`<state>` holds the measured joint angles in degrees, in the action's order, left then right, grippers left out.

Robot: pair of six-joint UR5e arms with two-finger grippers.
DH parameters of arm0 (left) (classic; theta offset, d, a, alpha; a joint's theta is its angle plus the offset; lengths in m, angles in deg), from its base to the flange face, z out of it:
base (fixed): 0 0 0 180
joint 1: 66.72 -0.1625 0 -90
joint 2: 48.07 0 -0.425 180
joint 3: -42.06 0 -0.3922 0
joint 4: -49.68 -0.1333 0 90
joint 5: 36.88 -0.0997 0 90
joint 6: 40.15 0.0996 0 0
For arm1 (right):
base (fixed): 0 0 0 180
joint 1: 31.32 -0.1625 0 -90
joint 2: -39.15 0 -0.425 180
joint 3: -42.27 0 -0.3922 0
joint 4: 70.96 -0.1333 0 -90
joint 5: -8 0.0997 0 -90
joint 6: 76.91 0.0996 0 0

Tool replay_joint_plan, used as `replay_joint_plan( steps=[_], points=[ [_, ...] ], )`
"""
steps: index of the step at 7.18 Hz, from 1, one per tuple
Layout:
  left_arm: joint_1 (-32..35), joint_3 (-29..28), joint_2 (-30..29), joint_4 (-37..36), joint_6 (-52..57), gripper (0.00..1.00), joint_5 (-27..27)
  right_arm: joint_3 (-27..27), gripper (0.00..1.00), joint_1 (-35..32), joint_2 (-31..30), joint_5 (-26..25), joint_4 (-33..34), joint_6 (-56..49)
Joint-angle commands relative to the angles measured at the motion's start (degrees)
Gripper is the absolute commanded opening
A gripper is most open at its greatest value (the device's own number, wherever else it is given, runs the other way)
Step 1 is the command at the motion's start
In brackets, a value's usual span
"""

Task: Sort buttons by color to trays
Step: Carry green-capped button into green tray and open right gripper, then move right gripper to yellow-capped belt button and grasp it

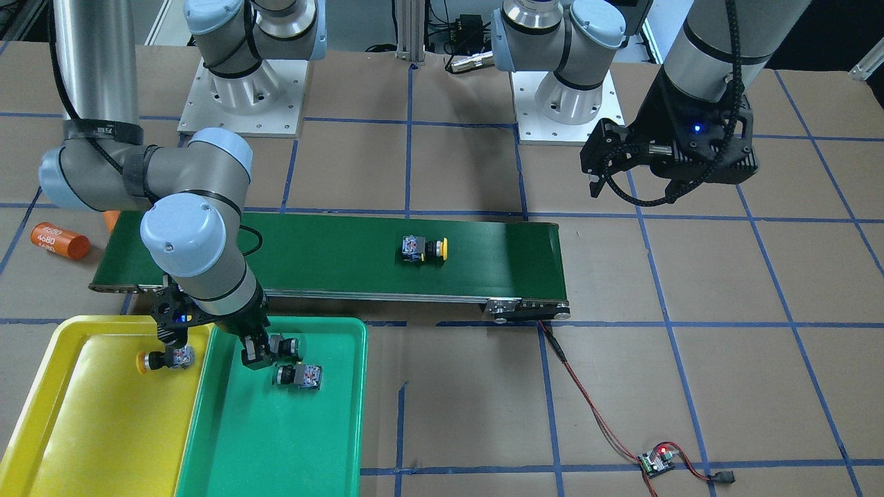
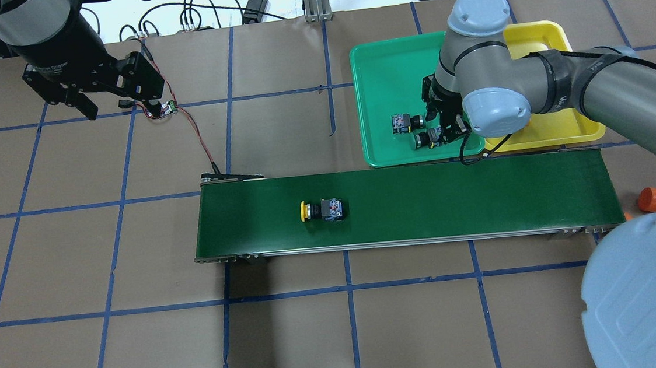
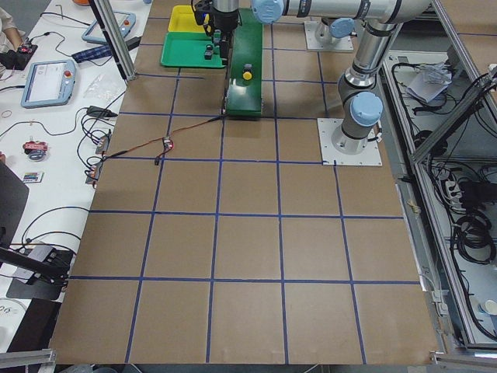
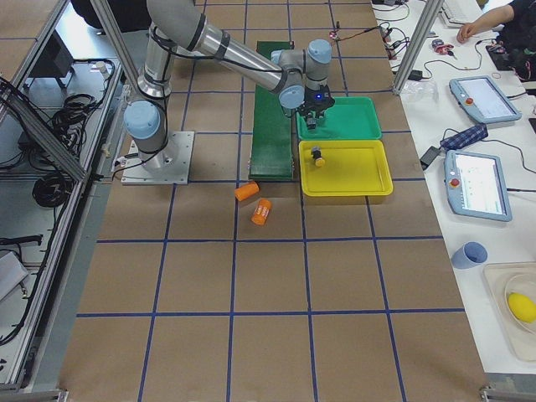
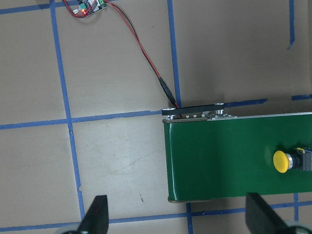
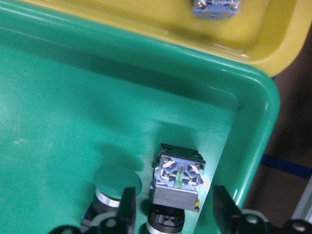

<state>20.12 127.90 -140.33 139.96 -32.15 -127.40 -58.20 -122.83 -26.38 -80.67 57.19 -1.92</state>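
Jaws spread, right gripper (image 6: pixel 174 209) points straight down astride a green button (image 6: pixel 178 178) at frame bottom; left gripper (image 5: pixel 175 214) hangs wide open.

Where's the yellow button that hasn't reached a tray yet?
The yellow button lies on its side on the dark-green conveyor belt, left of the belt's middle in the overhead view, cap toward the robot's left.

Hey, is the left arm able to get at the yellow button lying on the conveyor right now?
Probably yes. The left gripper hangs open off the end of the belt, nothing stands between it and the yellow button, and the right gripper is away over the green tray.
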Motion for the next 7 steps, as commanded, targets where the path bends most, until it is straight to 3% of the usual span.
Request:
replay_joint_plan(
  steps=[1, 3, 4, 5, 7],
  points=[
    [0.0, 0.0, 0.0, 0.0, 0.0, 1.0, 0.0, 0.1, 1.0, -0.1, -1.7, -0.2, -0.4, -0.1],
    [0.0, 0.0, 0.0, 0.0, 0.0, 1.0, 0.0, -0.4, 1.0, -0.9, -5.2, 0.4, -1.8, 0.2],
    [0.0, 0.0, 0.0, -0.2, 0.0, 1.0, 0.0, -1.4, 1.0, -2.5, -9.5, 0.5, -7.9, 0.5],
    [0.0, 0.0, 0.0, -0.2, 0.0, 1.0, 0.0, -3.3, 1.0, -3.5, -12.9, 0.6, -11.7, 1.0],
    [0.0, 0.0, 0.0, -0.2, 0.0, 1.0, 0.0, -9.5, 1.0, -3.9, -17.8, 0.8, -12.9, 2.8]
  ],
)
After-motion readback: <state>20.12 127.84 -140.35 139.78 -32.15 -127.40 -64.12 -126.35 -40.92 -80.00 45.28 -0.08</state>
